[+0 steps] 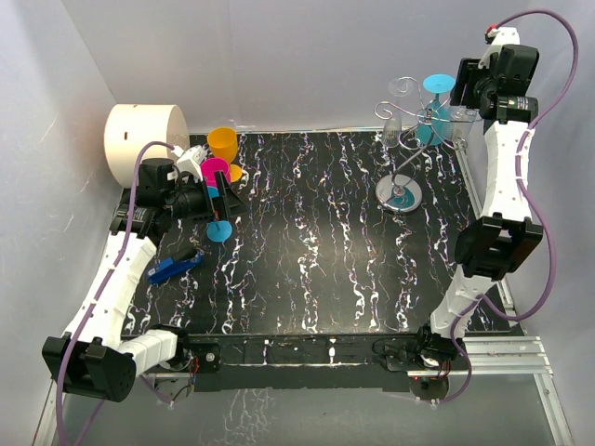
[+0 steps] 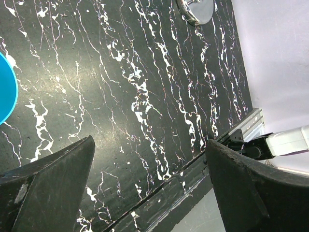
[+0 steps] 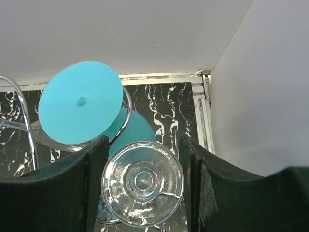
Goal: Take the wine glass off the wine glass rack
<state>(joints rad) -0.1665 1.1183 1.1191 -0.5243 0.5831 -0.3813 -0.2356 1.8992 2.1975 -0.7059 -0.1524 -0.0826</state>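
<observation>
The right arm stands tall, elbow bent, its forearm reaching up and over to the top of the wine glass rack [image 1: 398, 193]. The right gripper [image 3: 143, 140] sits over the rack's outer side, next to the right wall. Its fingers [image 3: 91, 193] are partway apart and closely flank the round foot of a clear wine glass [image 3: 142, 181]. Whether they press on it or only sit beside it cannot be told.

This glass hangs upside down from a rack arm, foot uppermost, its clear foot showing concentric rings. Just beside it on the rack hangs a blue wine glass [image 3: 79, 101], its flat foot tilted, with a curved rack wire passing between the two. The rack's stem leans, and its shiny disc base rests on the black marbled table [image 1: 307, 242].

The left arm is raised, well apart from the rack on the table's opposite side. The left gripper [image 2: 149, 145] is spread wide with nothing between its fingers, a blue disc [image 2: 7, 89] just beside it.
</observation>
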